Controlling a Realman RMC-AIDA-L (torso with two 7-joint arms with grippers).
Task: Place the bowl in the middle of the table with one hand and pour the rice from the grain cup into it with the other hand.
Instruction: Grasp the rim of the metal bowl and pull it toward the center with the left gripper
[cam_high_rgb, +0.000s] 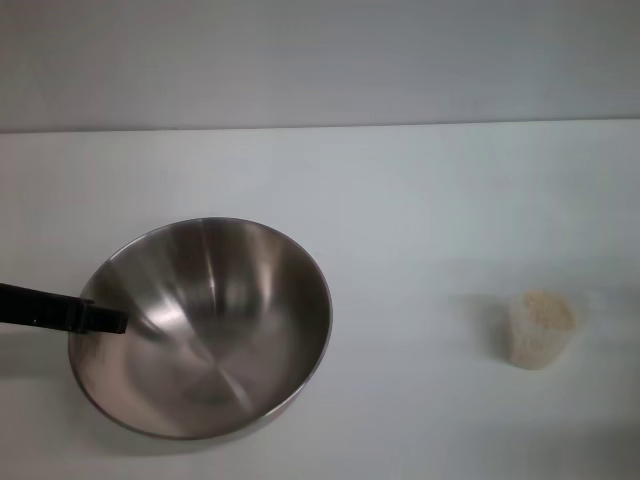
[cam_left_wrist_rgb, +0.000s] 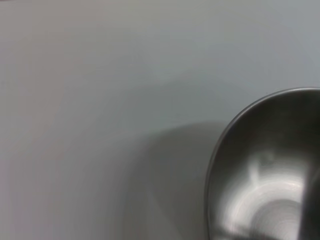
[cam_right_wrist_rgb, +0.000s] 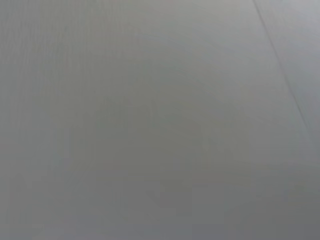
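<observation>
The steel bowl (cam_high_rgb: 210, 325) sits left of the middle of the white table (cam_high_rgb: 420, 200) and leans a little. My left gripper (cam_high_rgb: 108, 320) reaches in from the left, and its black finger (cam_high_rgb: 95, 317) lies over the bowl's left rim, clamped on it. The left wrist view shows part of the bowl's rim and shiny inside (cam_left_wrist_rgb: 270, 170). The grain cup (cam_high_rgb: 540, 330), small and translucent, stands upright at the right, filled with pale rice (cam_high_rgb: 547, 309). My right gripper is out of view, and the right wrist view shows only a plain grey surface.
The table's far edge (cam_high_rgb: 320, 127) runs across the back with a plain wall behind it. Bare tabletop lies between the bowl and the cup.
</observation>
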